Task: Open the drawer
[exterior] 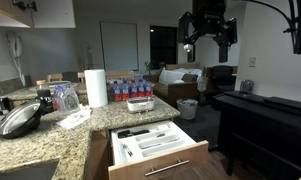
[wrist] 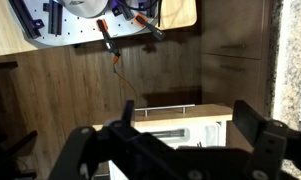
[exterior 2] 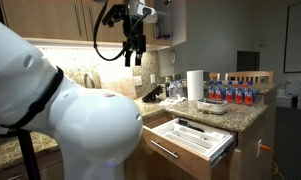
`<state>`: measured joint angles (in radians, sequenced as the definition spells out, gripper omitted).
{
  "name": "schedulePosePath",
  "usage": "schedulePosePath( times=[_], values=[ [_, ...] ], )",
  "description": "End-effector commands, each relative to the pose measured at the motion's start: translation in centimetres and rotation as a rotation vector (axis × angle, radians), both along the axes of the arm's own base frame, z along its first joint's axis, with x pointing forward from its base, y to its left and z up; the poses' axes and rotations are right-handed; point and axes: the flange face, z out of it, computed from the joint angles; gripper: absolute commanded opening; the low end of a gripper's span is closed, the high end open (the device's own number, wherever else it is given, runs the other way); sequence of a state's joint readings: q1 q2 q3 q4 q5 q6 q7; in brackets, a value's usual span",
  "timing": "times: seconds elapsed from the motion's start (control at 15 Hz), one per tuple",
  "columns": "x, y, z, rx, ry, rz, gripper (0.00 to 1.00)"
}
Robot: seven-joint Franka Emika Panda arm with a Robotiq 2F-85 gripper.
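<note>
The gripper (exterior: pixel 207 42) hangs high, jaws spread wide and empty, seemingly because the drawer (exterior: pixel 158 160) well below them already stands open.

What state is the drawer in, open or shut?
Open: the drawer stands pulled well out, its white cutlery tray exposed in both exterior views.

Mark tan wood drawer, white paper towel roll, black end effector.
tan wood drawer (exterior: pixel 150 166), in an exterior view: front
white paper towel roll (exterior: pixel 96 87), in an exterior view: side
black end effector (exterior: pixel 207 42), in an exterior view: between fingertips
</note>
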<state>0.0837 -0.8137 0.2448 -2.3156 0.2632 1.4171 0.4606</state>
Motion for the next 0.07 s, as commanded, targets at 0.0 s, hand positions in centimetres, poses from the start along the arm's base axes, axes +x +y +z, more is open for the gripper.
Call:
schedulePosePath(
  times=[0.0],
  values=[
    [0.02, 0.01, 0.06, -0.001, 0.001, 0.000, 1.00]
  ],
)
